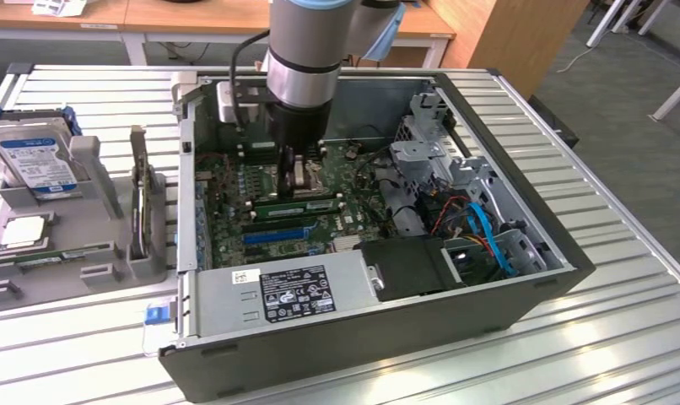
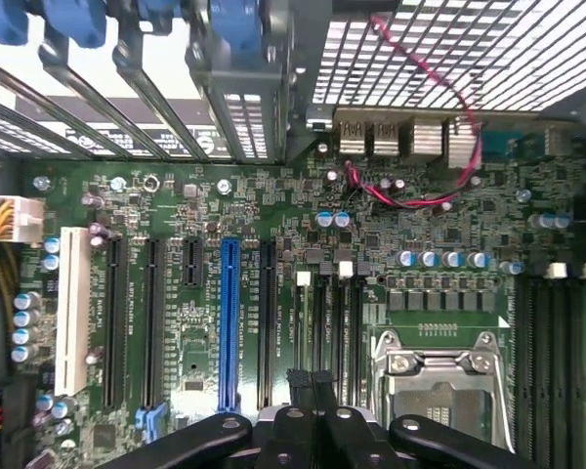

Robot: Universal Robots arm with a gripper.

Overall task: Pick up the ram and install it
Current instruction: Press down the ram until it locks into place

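gripper (image 2: 311, 383) shut inside case (image 1: 520, 287), ram (image 1: 299, 204) partly hidden.

Open-topped computer case (image 1: 520, 253), drive cage (image 1: 436, 160) and cables (image 1: 487, 232) crowding motherboard (image 2: 273, 264), arm (image 1: 300, 76) overhead

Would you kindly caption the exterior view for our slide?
Robot arm's shut hand lowered inside the open computer case, over the motherboard.
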